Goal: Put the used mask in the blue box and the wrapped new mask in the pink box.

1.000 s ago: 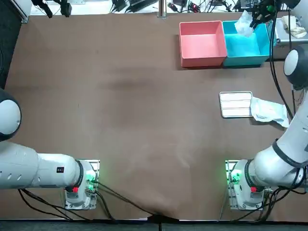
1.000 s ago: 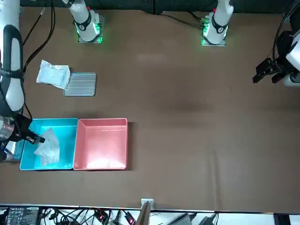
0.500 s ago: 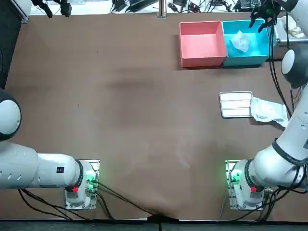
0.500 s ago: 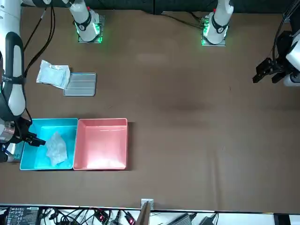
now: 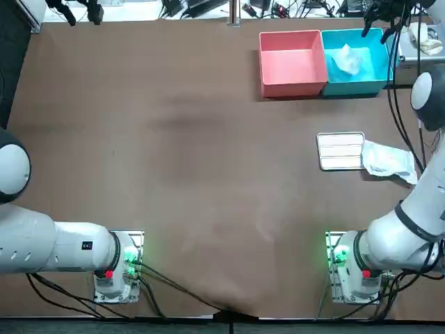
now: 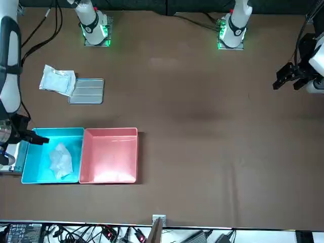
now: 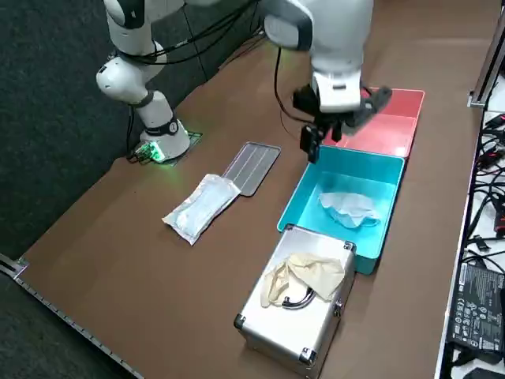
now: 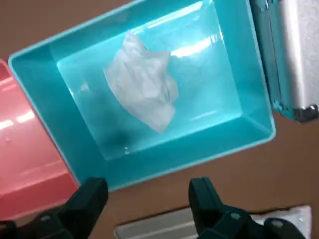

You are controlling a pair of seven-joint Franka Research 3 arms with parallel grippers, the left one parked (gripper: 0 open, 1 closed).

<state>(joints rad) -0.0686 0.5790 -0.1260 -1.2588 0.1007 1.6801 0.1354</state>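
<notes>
- Top cam's looking straight down, front cam's facing the robot, both far off.
- Side cam's angling down, nearer.
- Wrist cam's riding the claw (image 8: 147, 186) just over the rim of the blue box (image 8: 199, 149) everyone's sharing.

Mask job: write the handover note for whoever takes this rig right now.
Right gripper: open, holding nothing, hovering above the near edge of the blue box.
Used mask: lies crumpled inside the blue box.
Wrapped new mask: on the table beside the flat grey tray, untouched.
Pink box: empty, standing right against the blue box.
Done: the used mask is in its box.
Left: pick up the wrapped new mask and put it in the pink box.
</notes>
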